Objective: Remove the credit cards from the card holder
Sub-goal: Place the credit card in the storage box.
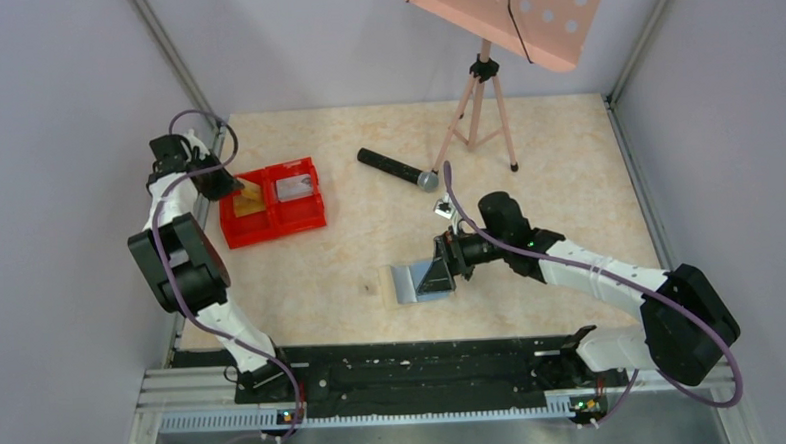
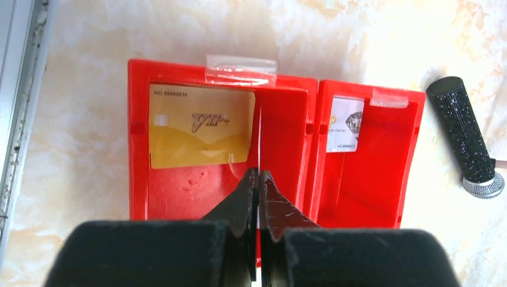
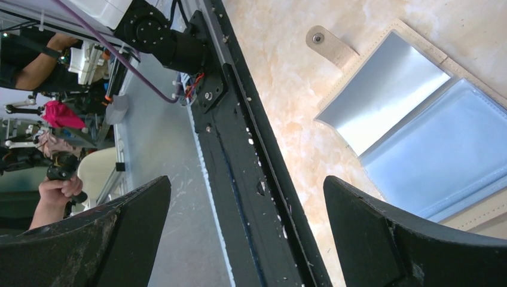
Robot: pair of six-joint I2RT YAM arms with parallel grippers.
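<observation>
**ITEM: Credit cards and card holder, handling notes**

**Location.** A gold card (image 2: pixel 200 128) lies in the left compartment of the red tray (image 2: pixel 137 149), and a silvery card (image 2: pixel 345 124) leans at the back of the right compartment. The card holder (image 3: pixel 436 149) lies opened flat on the table (image 1: pixel 322 285), near the front rail, with its snap tab (image 3: pixel 327 44) turned out.

**Grippers.** Your left gripper (image 2: pixel 258 173) hangs over the tray's left compartment with its jaws pressed together. A thin pale edge runs out from between them, and whether that is a card is not clear. Your right gripper (image 3: pixel 245 182) stands spread wide above the holder and holds nothing.

**Handling.** The cards are probably light, thin, stiff and slick. Pinch them by a projecting short edge, because a flat face offers no purchase. The holder looks soft, with glossy clear sleeves. One sleeve shows a silvery sheet (image 3: pixel 382 89), possibly another card. The holder will likely slide or lift as you pull unless it is pinned.

**Markings.** The gold card reads "VIP", with a number line beginning "NO 8888". The silvery card carries a diamond picture and print too small to read.
</observation>
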